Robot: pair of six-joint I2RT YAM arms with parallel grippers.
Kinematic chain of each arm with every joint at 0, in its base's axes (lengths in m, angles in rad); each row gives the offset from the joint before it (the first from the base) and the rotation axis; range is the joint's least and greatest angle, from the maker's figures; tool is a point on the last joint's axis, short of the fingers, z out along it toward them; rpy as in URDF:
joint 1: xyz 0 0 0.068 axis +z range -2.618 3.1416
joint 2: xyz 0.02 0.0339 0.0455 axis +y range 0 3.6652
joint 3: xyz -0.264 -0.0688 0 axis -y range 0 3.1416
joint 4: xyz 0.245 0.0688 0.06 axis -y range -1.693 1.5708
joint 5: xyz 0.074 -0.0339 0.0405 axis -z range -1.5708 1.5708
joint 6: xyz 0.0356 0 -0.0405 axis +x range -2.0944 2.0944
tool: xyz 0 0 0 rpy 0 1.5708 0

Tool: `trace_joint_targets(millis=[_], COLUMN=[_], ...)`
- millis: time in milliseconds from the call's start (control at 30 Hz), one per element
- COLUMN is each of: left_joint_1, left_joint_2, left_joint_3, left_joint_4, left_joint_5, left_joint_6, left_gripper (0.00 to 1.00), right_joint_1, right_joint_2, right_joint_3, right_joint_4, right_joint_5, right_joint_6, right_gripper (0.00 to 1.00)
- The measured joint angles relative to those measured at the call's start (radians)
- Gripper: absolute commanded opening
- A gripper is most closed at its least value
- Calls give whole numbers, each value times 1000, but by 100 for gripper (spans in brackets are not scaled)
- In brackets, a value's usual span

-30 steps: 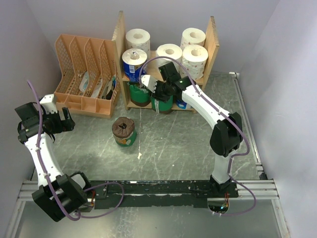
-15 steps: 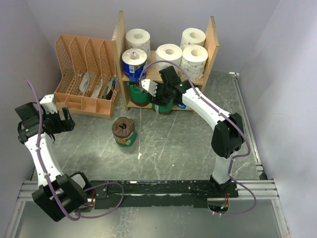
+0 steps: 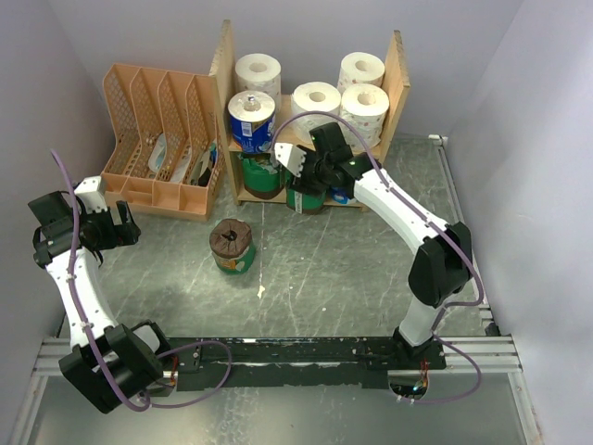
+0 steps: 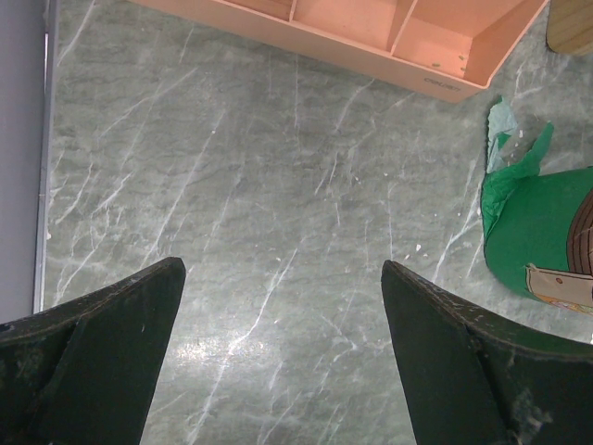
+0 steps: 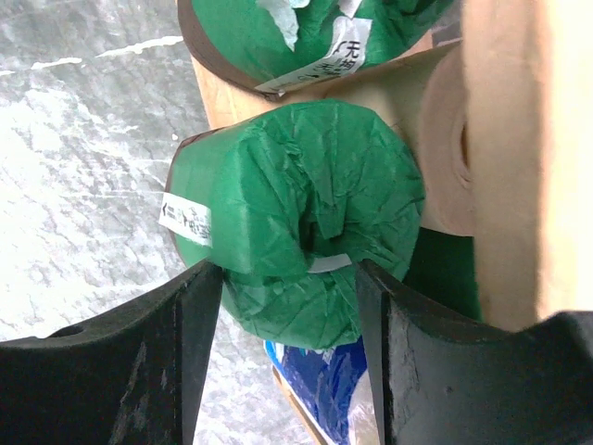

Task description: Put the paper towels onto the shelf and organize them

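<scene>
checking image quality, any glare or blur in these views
Left wrist: soft glare on the marble table between the left tool's fingers. Right wrist: green-wrapped roll sharp, shelf panel beside it blurred. Top external: evenly lit, sharp.

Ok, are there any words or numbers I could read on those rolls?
No text is readable.
White sticker on the green roll at the right pincer: tiny print, too blurred.
White strip on the upper green roll: dark marks, unreadable.
Tan tag on the table's green roll: too blurred.
</scene>
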Motion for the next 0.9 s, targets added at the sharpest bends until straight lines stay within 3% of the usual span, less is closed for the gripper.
trace_joint_targets(millis=[800,900], left_joint_1=[0,0], left_joint_2=[4,4], left_joint_3=[0,0], left_joint_4=[0,0], left_joint_5=[0,0], left_joint_6=[0,0], left_gripper=[100,100], right_joint_1=[39,76], right_joint_2=[-80,-109], right_joint_3=[42,46], right_joint_4=[-79,-150], right_joint_5=[-1,-21], right_joint_6=[27,27], right_gripper=[61,70])
